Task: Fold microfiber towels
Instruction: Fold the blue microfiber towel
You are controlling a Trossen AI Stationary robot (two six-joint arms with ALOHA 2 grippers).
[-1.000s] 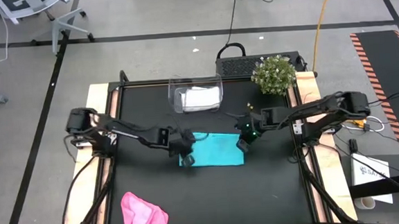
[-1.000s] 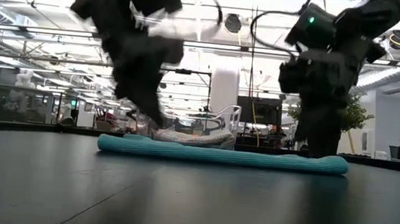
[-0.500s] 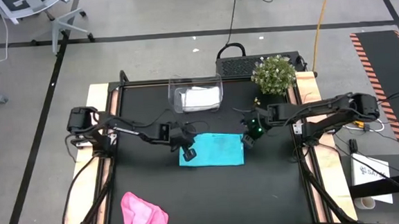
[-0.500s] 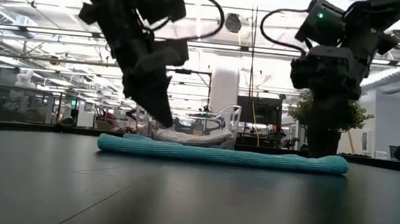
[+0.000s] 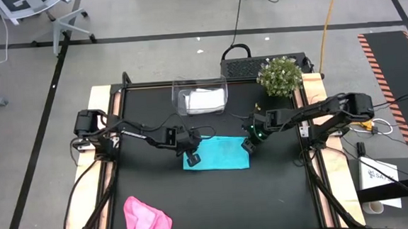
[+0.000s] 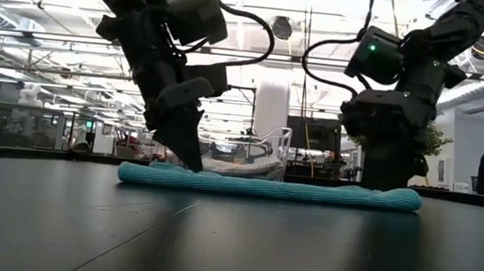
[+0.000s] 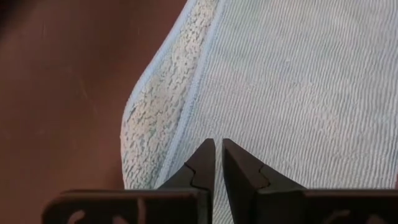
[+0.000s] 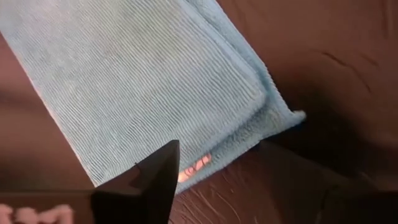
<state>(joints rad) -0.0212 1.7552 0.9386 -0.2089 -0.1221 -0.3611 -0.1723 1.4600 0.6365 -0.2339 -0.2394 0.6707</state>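
Teal towel (image 5: 217,153) lies folded flat at table (image 5: 280,195) centre. Left end effector (image 5: 191,158) at its 9 o'clock edge, fingers pinched together, gripping nothing. Right end effector (image 5: 248,144) at 3 o'clock edge, fingers spread wide, empty. Pink towel (image 5: 146,217) crumpled near 7 o'clock corner; white towel (image 5: 204,99) in clear tub (image 5: 178,95) at 12.

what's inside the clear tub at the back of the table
A pale grey-white folded towel lies inside the clear tub. Whether anything lies beneath it cannot be seen, since the towel covers the tub's floor.
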